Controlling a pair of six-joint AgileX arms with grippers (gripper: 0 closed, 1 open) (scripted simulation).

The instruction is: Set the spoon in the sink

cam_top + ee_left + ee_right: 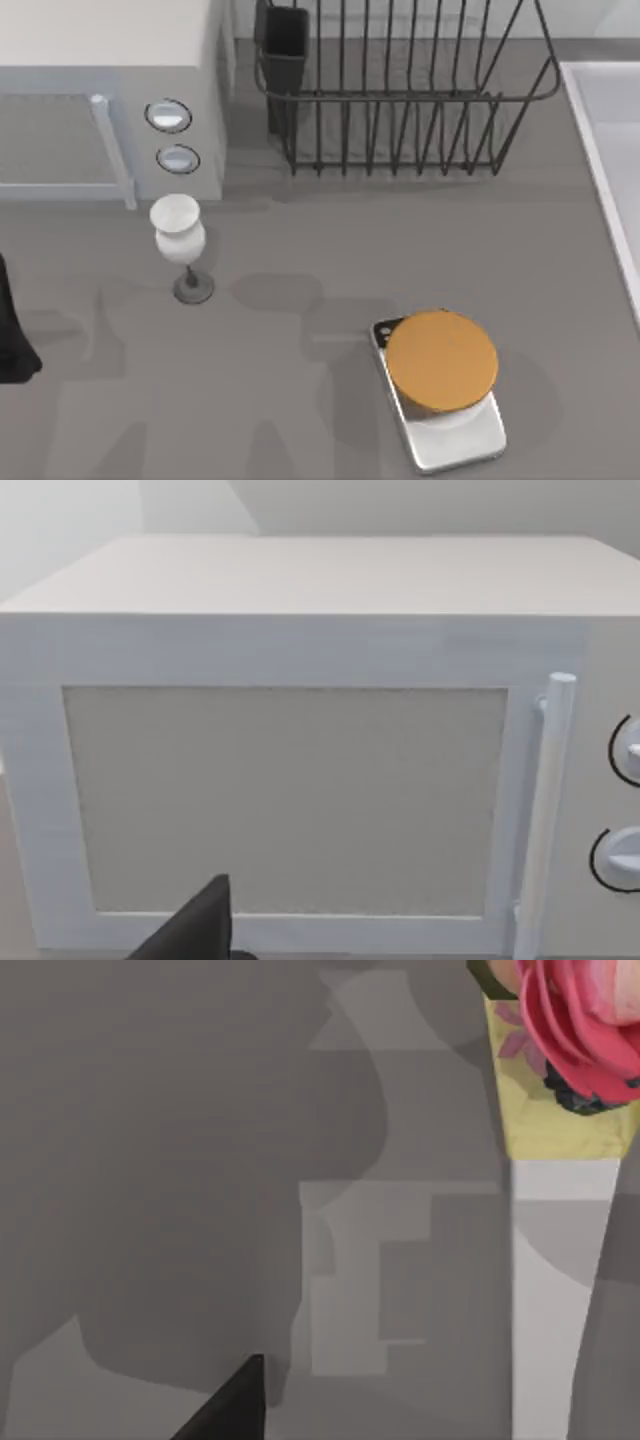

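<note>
Table: a grey surface (300, 250) is seen from above, crossed by blocky shadows.
Sink: a pale basin rim (600, 150) is seen at the table's right edge, running from the far right corner toward the near side; only a strip of it is caught.
Spoon: no spoon can be made out on the table or at the strip of sink that is seen.
Dish rack: a dark wire rack (400, 100) is set at the far middle, with a dark cup-like holder (285, 50) at its left end.
Appliance: a white boxy unit (100, 90) is placed at the far left; two round knobs (168, 116) and an upright bar handle (545, 810) are seen on its front, beside a grey door panel.
Goblet: a white stemmed cup (178, 230) stands upright on a grey foot, just in front of the knobs.
Scale-like slab: a silver flat block (450, 430) lies near the middle right, with an orange round disc (441, 360) resting on it.
Left arm: a dark part (12, 330) is seen at the left edge, facing the appliance door; one dark fingertip (200, 925) is caught, and whether the fingers are apart or together cannot be told.
Right arm: its wrist camera looks down on shadowed table; one dark fingertip (235, 1405) is caught, finger state not to be told.
Flower: a pink bloom (585, 1025) on a yellow patch, possibly printed on a card or box, is seen above a pale strip.
</note>
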